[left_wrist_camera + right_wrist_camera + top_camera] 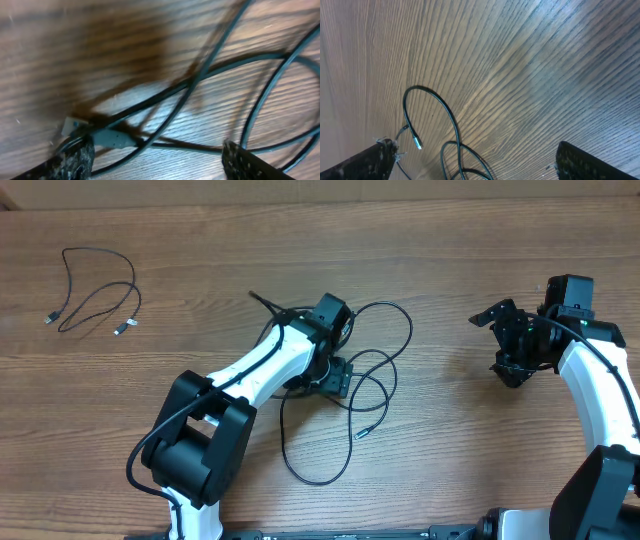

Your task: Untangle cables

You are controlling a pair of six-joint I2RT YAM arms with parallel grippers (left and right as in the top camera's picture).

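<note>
A tangle of thin black cables lies looped at mid-table, one plug end pointing toward the front. My left gripper hangs low over the tangle's left side. In the left wrist view its fingers stand wide apart, open, with crossing cables and a grey plug on the wood between them, the plug close to the left finger. My right gripper is open to the right of the tangle, holding nothing; its view shows a cable loop and a plug tip.
A separate thin black cable with two small plug ends lies loosely looped at the far left of the wooden table. The arm bases stand along the front edge.
</note>
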